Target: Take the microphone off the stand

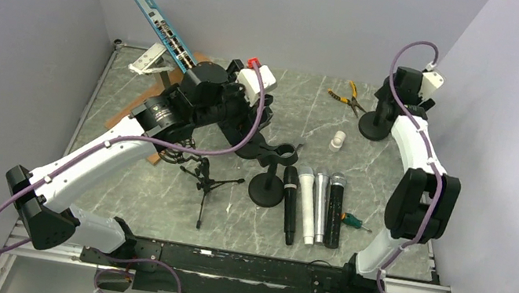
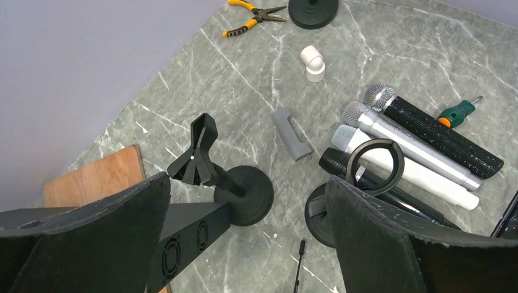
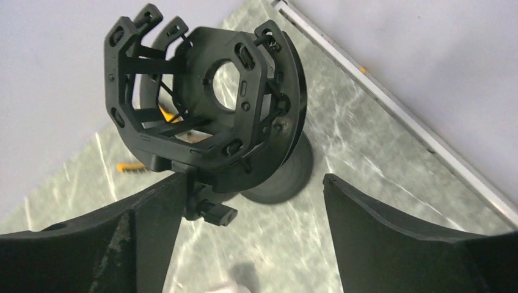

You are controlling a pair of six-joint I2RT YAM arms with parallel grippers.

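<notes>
Several microphones (image 1: 312,205) lie side by side on the table, right of the ring-clip stand (image 1: 272,172); the left wrist view shows them (image 2: 415,149) flat behind that stand's empty ring (image 2: 375,163). A clamp-clip stand (image 2: 204,155) also holds nothing. My left gripper (image 1: 267,122) hovers open above these two stands (image 2: 247,183). At the back right, my right gripper (image 1: 394,97) is open beside a black shock-mount stand (image 3: 201,104), whose cage is empty. Its left finger (image 3: 153,220) sits against the mount's lower knob. Nothing lies between its fingers (image 3: 250,183).
Yellow-handled pliers (image 1: 349,98), a white pipe elbow (image 1: 337,140) and a green screwdriver (image 1: 351,221) lie on the marble table. A small tripod (image 1: 207,178) stands left of centre. A grey clip (image 2: 292,133), a wooden board (image 2: 91,180) and a blue panel (image 1: 164,31) are also here.
</notes>
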